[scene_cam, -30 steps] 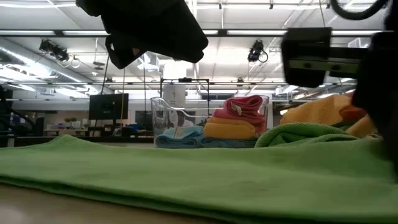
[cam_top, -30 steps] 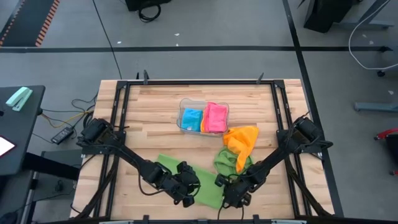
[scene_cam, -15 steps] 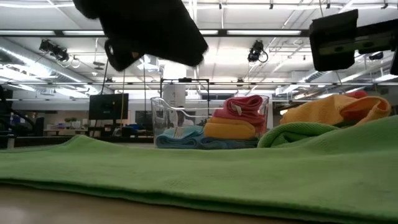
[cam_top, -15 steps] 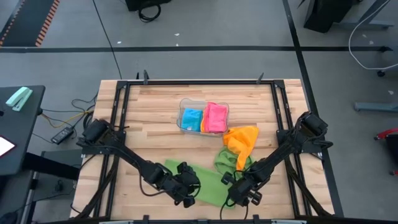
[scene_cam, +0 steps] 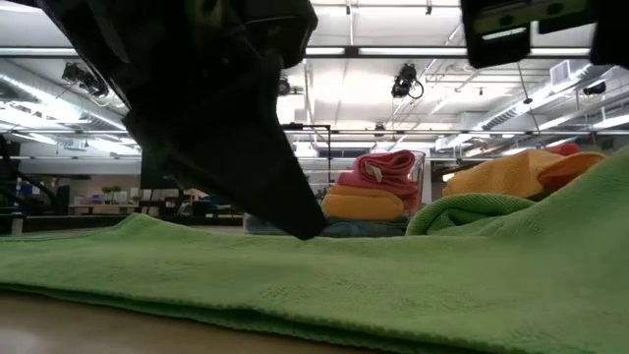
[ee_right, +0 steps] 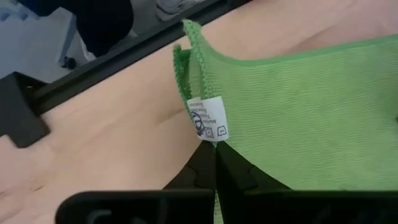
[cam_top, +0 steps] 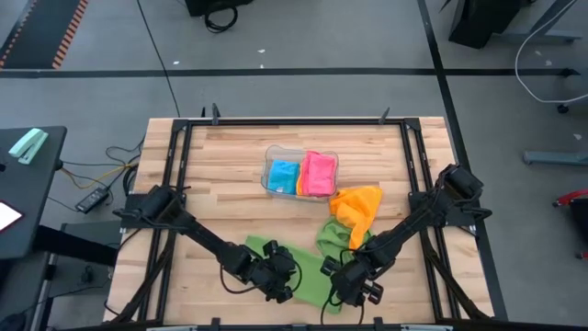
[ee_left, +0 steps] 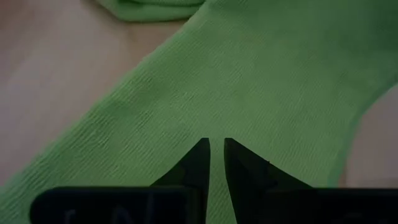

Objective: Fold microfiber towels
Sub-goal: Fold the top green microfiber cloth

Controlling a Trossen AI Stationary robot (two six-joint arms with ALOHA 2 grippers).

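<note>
Green towel [cam_top: 308, 280] flat at worktop [cam_top: 220, 175] near edge, long axis left-right. Right gripper [cam_top: 342, 292] jaws clamped on its right corner by the tag [ee_right: 208, 118], left gripper [cam_top: 280, 283] jaws nearly closed, tips on the cloth

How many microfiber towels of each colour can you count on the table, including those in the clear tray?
Green: 2, a spread green towel and a bunched green towel
Orange: 2, a loose orange towel and an orange towel in the tray
Blue: 1, the blue towel in the clear tray
Pink: 1, the pink towel in the tray
Total: 6
</note>
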